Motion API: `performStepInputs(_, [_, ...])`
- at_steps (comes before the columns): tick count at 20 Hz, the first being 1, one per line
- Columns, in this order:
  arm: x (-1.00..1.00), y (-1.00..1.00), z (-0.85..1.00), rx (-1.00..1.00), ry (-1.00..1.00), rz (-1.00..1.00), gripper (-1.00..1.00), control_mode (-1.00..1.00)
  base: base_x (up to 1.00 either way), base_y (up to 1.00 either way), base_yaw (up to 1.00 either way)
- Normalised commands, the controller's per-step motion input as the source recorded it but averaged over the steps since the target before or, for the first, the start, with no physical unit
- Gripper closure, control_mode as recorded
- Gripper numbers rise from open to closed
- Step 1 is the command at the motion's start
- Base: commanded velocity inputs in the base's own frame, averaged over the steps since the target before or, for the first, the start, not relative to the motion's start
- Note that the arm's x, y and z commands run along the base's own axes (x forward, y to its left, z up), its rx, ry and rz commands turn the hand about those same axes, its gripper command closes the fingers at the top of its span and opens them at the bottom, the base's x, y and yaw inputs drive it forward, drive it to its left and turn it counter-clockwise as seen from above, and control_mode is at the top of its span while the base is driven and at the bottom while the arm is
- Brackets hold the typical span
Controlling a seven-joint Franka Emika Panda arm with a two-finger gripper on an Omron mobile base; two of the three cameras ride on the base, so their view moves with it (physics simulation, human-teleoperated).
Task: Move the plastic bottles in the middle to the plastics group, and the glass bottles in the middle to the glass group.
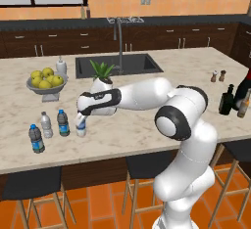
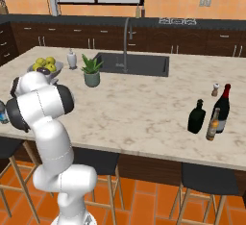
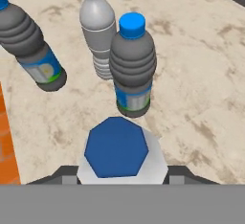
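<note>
My gripper (image 1: 81, 119) reaches to the left end of the counter, shut on a clear plastic bottle (image 1: 81, 126) whose base is at the countertop. In the hand view that bottle (image 3: 116, 146) has a blue cap and sits between my fingertips (image 3: 66, 173). Just beyond it stand a dark blue-capped bottle (image 3: 132, 60), a pale bottle (image 3: 98, 27) and another dark bottle (image 3: 31, 46). Far right, the squat black bottle (image 1: 226, 101) stands beside the tall dark-red bottle (image 1: 243, 88) and the amber bottle (image 1: 243, 105).
A bowl of lemons (image 1: 46, 83), a potted plant (image 1: 101, 82) and a white soap dispenser (image 1: 61, 65) stand behind the bottles. The sink (image 1: 117, 65) is in the middle. Small shakers (image 1: 218, 76) are at the right. Stools (image 1: 32, 184) stand below the counter's front edge.
</note>
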Motion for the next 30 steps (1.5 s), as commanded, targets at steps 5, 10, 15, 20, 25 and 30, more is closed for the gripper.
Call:
performStepInputs(5, [0.00, 0.02, -0.23, 0.00, 0.00, 0.01, 1.00, -1.00, 0.00, 0.00, 0.00])
performStepInputs(10, [-0.30, 0.10, -0.08, 0.00, 0.00, 0.02, 1.00, -1.00, 0.00, 0.00, 0.00])
performStepInputs(15, [-0.27, 0.34, 0.00, 0.00, 0.00, 0.06, 1.00, -1.00, 0.00, 0.00, 0.00])
performStepInputs(20, [0.00, 0.58, 0.00, 0.00, 0.00, 0.04, 1.00, -1.00, 0.00, 0.00, 0.00])
performStepInputs(25, [0.00, 0.55, 0.00, 0.00, 0.00, 0.02, 1.00, -1.00, 0.00, 0.00, 0.00])
performStepInputs(30, [0.01, 0.26, 0.00, 0.00, -0.01, 0.00, 1.00, -1.00, 0.00, 0.00, 0.00])
